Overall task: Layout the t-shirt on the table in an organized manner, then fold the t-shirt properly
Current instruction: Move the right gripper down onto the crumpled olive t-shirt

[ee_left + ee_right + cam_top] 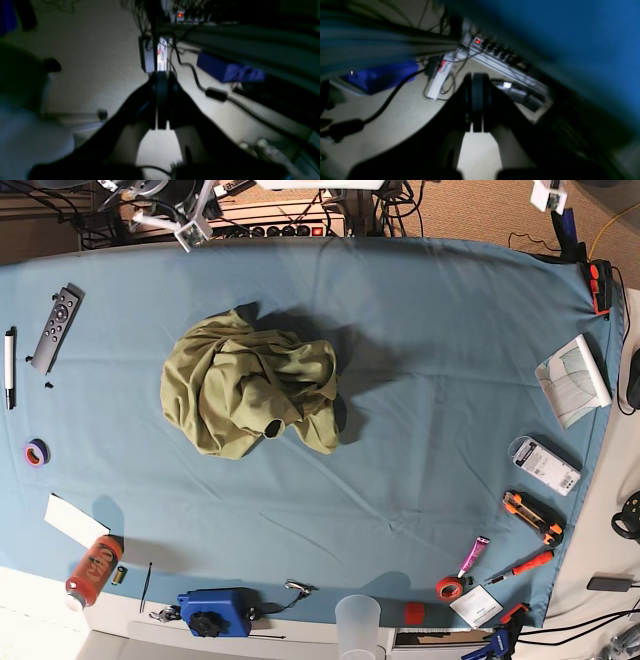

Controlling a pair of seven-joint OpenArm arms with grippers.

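So the t-shirt (250,395) is dumped in a crumpled olive-green heap on the worktop (430,380), a bit toward 10 o'clock from the middle of the blue cloth in the base view. Nothing is spread out; sleeves and hem can't be told apart in the bundle.

Neither arm is seen over the cloth in the base view. Both wrist cameras are pointed at the floor below the worktop edge. The left gripper (160,100) is seen with its jaws clenched together on nothing, and the right gripper (477,105) is seen the same way, jaws pressed tight, nothing between them. A power strip (495,53) with a red light is caught at about 12 o'clock in the right wrist view, and a thick black cable (217,95) is seen running off toward 4 o'clock in the left wrist view. Both are pretty dark and blurry.

Around the shirt, well apart from it, some clutter is laid out: a remote (56,327) and a pen (10,367) at 9 o'clock, a roll of tape (36,451) below those, an orange bottle (92,570) at 7 o'clock, a clear cup (357,622) at 6 o'clock, and a utility knife (532,516) at 4 o'clock.
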